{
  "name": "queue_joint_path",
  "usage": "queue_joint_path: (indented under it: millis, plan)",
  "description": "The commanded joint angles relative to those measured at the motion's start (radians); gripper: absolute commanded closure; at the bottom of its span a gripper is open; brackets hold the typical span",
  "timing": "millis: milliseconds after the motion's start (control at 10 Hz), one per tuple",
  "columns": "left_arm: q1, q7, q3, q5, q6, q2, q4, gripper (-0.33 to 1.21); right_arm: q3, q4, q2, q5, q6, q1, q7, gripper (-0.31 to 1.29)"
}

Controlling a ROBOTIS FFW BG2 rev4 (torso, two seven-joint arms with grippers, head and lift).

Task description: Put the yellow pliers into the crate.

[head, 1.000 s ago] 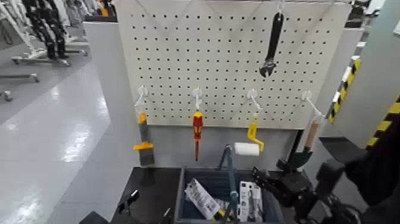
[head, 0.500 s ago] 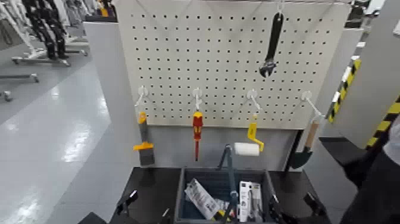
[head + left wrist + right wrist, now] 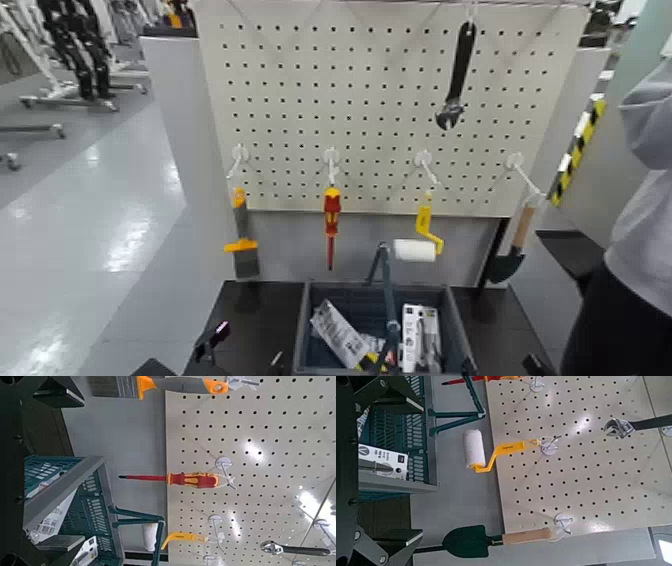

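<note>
At six o'clock, the crate [image 3: 461, 335] contains what appear to be the carded yellow pliers [image 3: 372, 357], nine o'clock of the handle bar [image 3: 389, 300], presumably clearing it. Left claw [image 3: 248, 345], seven o'clock, and right claw [image 3: 500, 368], five o'clock: both apart, empty, likely finished.

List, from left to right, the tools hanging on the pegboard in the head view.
Brush with an orange handle, red and yellow screwdriver, yellow-handled paint roller, black adjustable wrench, trowel with a wooden handle.
</note>
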Motion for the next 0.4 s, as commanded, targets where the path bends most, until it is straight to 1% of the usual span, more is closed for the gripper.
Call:
queue_joint_path:
  millis: [100,400]
  plan:
    - [0.003,0.000,0.002,0.000,0.000,-0.003,-0.002,0.11,0.009,-0.005,-0.001,0.014,-0.020,0.009,0.001,0.20]
    - [0.005,-0.002,0.002,-0.002,0.000,-0.003,-0.003,0.11,0.011,-0.013,0.002,0.033,-0.029,0.020,-0.017,0.20]
